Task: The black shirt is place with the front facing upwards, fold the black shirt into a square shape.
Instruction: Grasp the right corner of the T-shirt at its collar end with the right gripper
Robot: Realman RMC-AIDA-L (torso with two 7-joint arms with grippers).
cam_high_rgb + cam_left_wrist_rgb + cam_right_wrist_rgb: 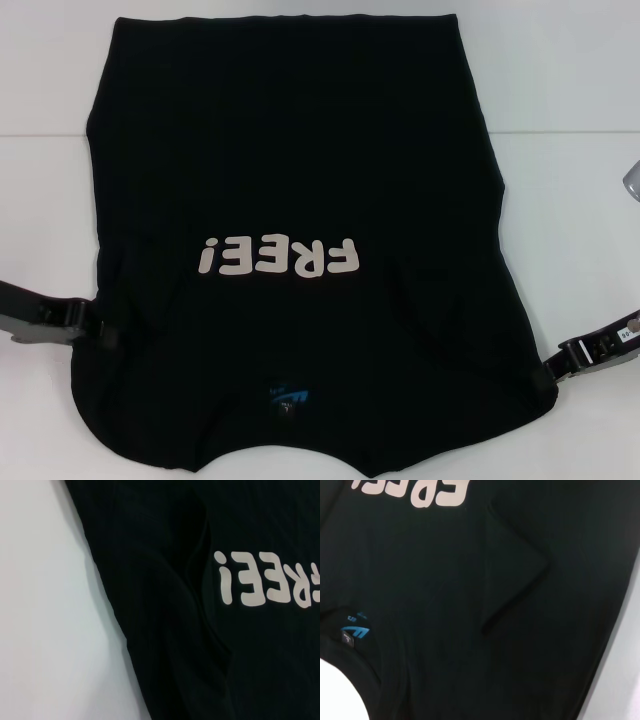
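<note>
The black shirt point(290, 180) lies spread front-up on the white tabletop point(560, 220), its long axis running away from the robot: the collar and small blue neck label point(290, 402) are at the near edge, the hem at the far edge. The white "FREE!" lettering point(278, 258) reads upside down in the head view. Both sleeves appear folded in over the body, giving straight side edges; the near edge of the shirt is just inside the frame. The left pincer point(105, 335) sits at the shirt's left side edge near the shoulder, and the right pincer point(562, 362) at the right side edge; both touch or overlap the cloth, but whether either is open or has hold of fabric cannot be told, black metal merging with black cloth. The left wrist view shows a fold ridge point(200, 580) beside the lettering, not clear from above. The right wrist view shows the label point(355, 631), the collar curve and an angular crease point(520, 575). Neither wrist view shows its own fingers.
</note>
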